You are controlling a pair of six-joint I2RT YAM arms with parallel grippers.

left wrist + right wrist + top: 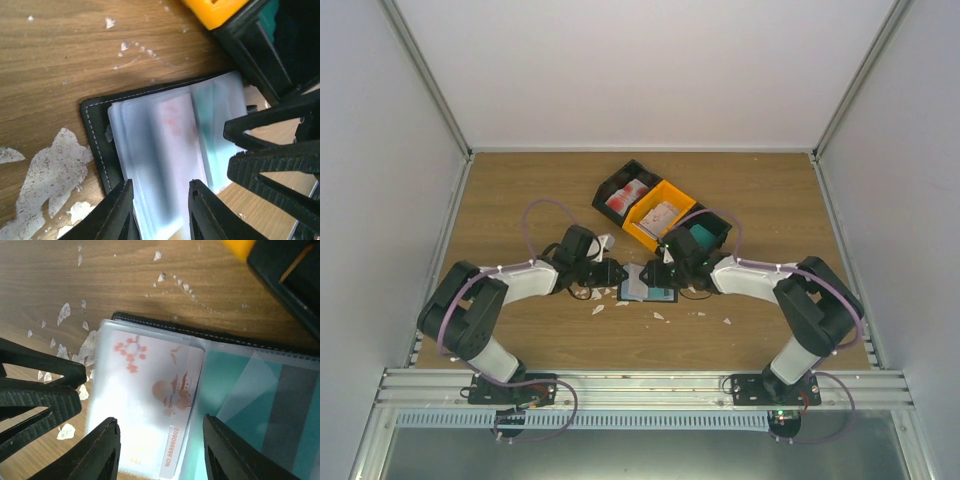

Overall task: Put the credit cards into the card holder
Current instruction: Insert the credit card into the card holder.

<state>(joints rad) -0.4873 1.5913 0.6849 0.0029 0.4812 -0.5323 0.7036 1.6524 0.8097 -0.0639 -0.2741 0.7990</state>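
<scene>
The card holder (647, 284) lies open on the table between my two grippers, with its black stitched cover (95, 135) underneath and its clear sleeves fanned on top. A pale credit card with red blossoms (160, 390) sits inside a sleeve, and a teal card (235, 385) sits in the sleeve beside it. My left gripper (160, 210) is open, its fingers apart over the sleeves at the holder's left end. My right gripper (162, 450) is open too, straddling the pale card from the other side. Neither gripper holds anything.
Three bins stand in a diagonal row behind the holder: a black one with red-and-white cards (625, 195), an orange one with pale cards (660, 213) and a black one with teal cards (705, 235). White scraps (660, 315) litter the wood around the holder.
</scene>
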